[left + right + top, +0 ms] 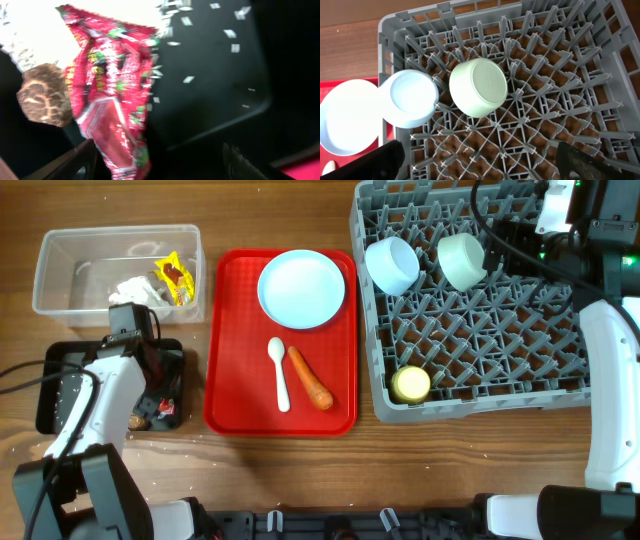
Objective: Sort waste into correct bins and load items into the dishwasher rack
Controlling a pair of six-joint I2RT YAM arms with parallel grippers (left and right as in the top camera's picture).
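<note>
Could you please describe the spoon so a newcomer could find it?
Find the red tray in the middle of the table. Near the round plate lie two long things: the spoon is the white one, left of the orange carrot.

Pale blue bowl, pale green bowl tilted, small yellow cup in grey plastic lattice rack; round blue plate, white plastic spoon, orange carrot beside rack; red wrapper, brown lump in black tray.

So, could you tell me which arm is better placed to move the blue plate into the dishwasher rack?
Right. The right gripper hangs open above the dishwasher rack, next to the red tray holding the plate; the left gripper is over the black tray, farther from the rack.
</note>
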